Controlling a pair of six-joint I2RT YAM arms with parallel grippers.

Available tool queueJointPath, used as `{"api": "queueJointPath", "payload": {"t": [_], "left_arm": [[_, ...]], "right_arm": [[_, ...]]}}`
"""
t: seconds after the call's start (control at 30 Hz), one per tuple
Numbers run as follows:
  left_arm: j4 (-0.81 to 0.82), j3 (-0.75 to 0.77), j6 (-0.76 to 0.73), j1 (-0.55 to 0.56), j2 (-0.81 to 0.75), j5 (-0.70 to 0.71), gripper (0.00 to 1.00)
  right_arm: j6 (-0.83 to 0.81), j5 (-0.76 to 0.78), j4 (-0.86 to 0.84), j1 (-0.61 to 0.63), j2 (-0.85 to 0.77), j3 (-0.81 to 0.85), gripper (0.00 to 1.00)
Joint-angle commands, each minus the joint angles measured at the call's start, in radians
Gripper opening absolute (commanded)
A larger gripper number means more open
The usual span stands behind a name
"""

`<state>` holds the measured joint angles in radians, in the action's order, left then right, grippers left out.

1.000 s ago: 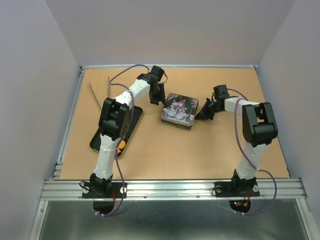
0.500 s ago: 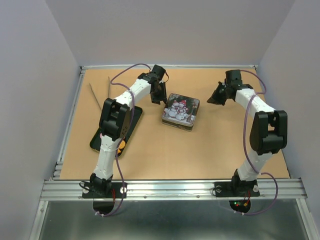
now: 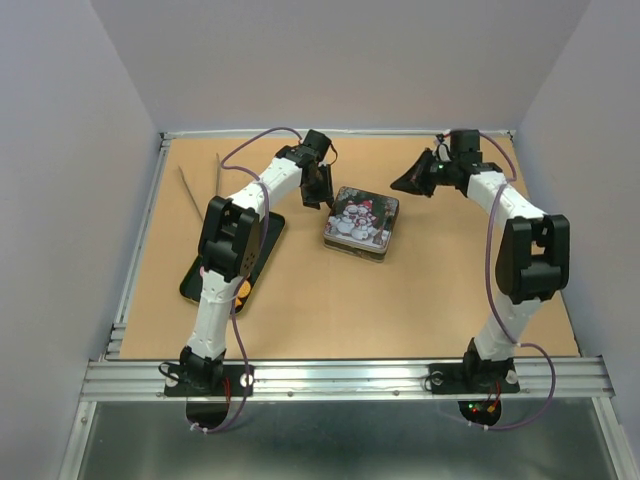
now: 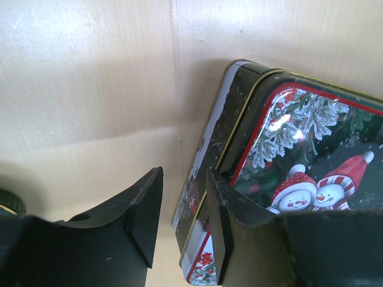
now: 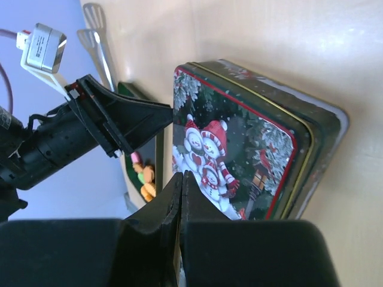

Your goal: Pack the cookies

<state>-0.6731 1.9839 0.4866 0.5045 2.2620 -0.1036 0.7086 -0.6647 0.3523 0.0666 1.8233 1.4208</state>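
Left tool [image 4: 182, 224], part open, straddles one edge of the square snowman-printed metal tin [image 4: 299, 161], unclamped. Right tool [image 5: 180, 188] is closed, empty. Small orange cookies [image 5: 146, 188] beyond the tin are mostly hidden.

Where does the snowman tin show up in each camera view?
Top external: tin at the table's centre, between the two arms.
Left wrist: fills the right half of the picture.
Right wrist: centre to right of the picture.
Shared landmark: the left pincer beside the tin's edge, seen in all three views.
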Motion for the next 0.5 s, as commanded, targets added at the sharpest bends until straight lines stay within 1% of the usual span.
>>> {"api": "queueJointPath", "payload": {"t": [0.0, 0.03, 0.1, 0.13, 0.17, 0.23, 0.3, 0.47], "left_arm": [[-0.003, 0.001, -0.016, 0.008, -0.045, -0.001, 0.46], [-0.002, -0.002, -0.016, 0.008, -0.047, 0.001, 0.46], [-0.002, -0.008, -0.016, 0.008, -0.047, -0.002, 0.46], [-0.003, -0.008, -0.016, 0.008, -0.045, 0.001, 0.46], [-0.006, -0.005, -0.017, 0.008, -0.047, 0.002, 0.46], [-0.013, 0.000, -0.020, 0.008, -0.048, 0.011, 0.46], [-0.019, 0.000, -0.025, 0.006, -0.051, 0.021, 0.46], [-0.023, 0.000, -0.023, 0.006, -0.047, 0.022, 0.46]], "right_arm": [[0.016, -0.137, -0.102, 0.002, 0.072, -0.026, 0.00], [0.003, -0.150, -0.101, 0.004, 0.089, -0.032, 0.00], [-0.024, -0.107, -0.092, -0.002, 0.113, -0.068, 0.00], [-0.027, -0.070, -0.078, -0.010, 0.104, -0.089, 0.01], [-0.015, 0.004, -0.075, -0.028, 0.094, -0.156, 0.00], [-0.011, 0.037, -0.076, -0.042, 0.085, -0.209, 0.00], [-0.014, 0.044, -0.078, -0.045, 0.100, -0.259, 0.00], [-0.023, 0.042, -0.084, -0.045, 0.129, -0.267, 0.00]]}}
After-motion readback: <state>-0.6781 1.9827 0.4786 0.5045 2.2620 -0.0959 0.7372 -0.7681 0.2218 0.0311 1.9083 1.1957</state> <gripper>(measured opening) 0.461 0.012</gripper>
